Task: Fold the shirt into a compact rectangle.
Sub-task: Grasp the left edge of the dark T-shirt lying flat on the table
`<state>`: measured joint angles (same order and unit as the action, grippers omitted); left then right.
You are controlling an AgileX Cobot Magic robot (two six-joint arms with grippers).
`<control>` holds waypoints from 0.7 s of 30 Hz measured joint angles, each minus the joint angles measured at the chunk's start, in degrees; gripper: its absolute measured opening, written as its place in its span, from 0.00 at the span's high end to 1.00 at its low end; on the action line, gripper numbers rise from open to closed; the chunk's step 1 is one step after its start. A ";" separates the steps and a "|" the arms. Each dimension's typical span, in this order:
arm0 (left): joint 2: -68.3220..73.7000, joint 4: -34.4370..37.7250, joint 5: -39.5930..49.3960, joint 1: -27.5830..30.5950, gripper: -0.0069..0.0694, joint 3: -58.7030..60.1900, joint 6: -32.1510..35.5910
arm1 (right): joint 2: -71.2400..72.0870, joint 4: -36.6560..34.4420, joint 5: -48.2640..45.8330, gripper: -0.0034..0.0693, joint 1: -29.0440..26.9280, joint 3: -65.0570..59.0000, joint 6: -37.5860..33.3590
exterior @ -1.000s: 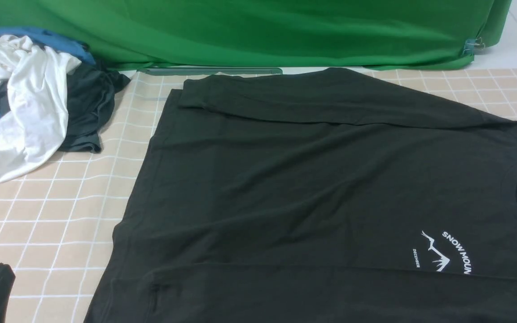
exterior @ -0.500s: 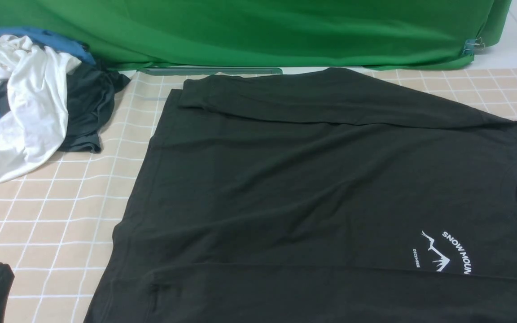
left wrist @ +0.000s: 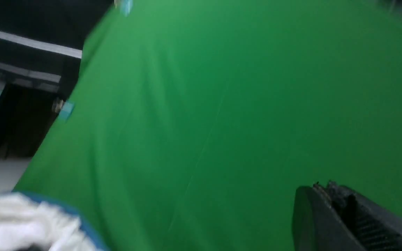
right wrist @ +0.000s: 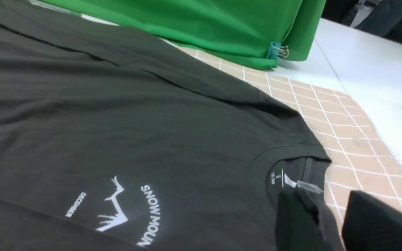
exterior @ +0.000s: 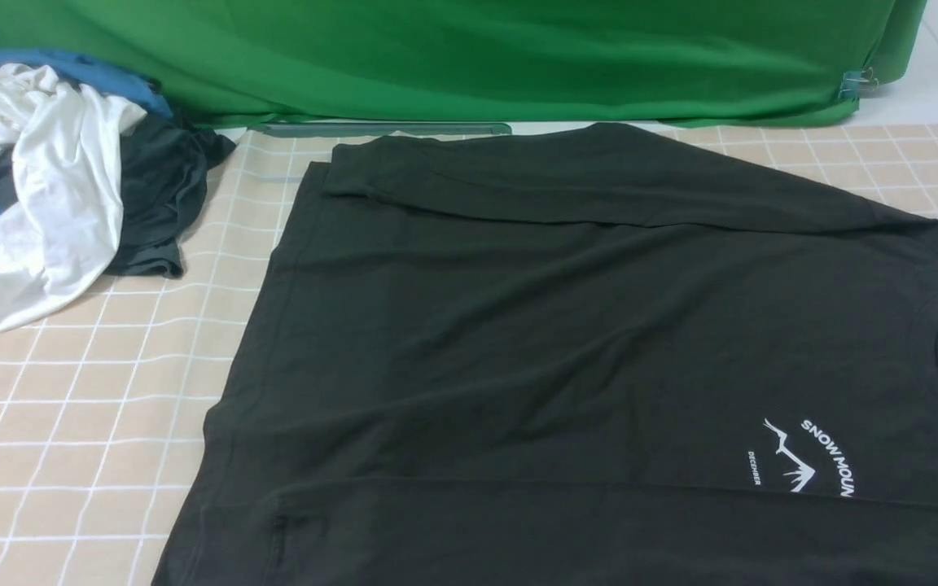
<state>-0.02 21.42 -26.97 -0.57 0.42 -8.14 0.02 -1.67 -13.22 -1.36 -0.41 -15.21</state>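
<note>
The black long-sleeved shirt (exterior: 567, 342) lies flat on the checked tablecloth, collar to the right, both sleeves folded across the body. Its white mountain logo (exterior: 811, 460) sits near the front right. Neither gripper shows in the front view. In the right wrist view my right gripper (right wrist: 333, 209) hovers by the collar (right wrist: 291, 164) of the shirt (right wrist: 134, 115), open, with the shirt's edge and tablecloth showing between its fingers. My left gripper (left wrist: 321, 188) is shut and empty, pointed at the green backdrop in a blurred left wrist view.
A pile of white, blue and dark grey clothes (exterior: 54, 187) lies at the back left. The green backdrop (exterior: 469, 57) hangs along the far edge, held by a binder clip (exterior: 860, 81). Bare tablecloth (exterior: 70, 407) lies left of the shirt. A white surface (right wrist: 372, 69) borders the cloth on the right.
The dark tip of the left gripper, seen earlier in the front view's lower left corner, has moved out of frame. The shirt has not moved.
</note>
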 joint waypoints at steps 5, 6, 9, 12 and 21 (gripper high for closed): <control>0.00 -5.05 -3.12 0.00 0.88 0.00 -10.36 | 0.00 -1.44 1.17 0.61 0.00 0.00 0.72; 0.00 -5.36 -3.12 0.00 0.88 0.00 -11.03 | 0.00 -2.20 1.68 0.61 0.00 0.00 1.24; 0.73 -9.41 3.13 0.00 0.88 -2.67 -19.85 | 0.00 -12.20 9.11 0.61 0.00 0.00 11.82; 6.10 -12.99 26.97 0.00 0.88 -12.82 -21.91 | 0.00 -18.50 17.90 0.61 0.00 0.00 27.48; 37.56 -12.83 74.71 0.00 0.88 -34.41 1.91 | 0.00 -21.04 23.87 0.61 0.00 0.00 38.73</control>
<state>37.54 8.59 47.74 -0.57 -33.99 -6.23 0.02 -22.70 10.65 -1.36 -0.41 23.52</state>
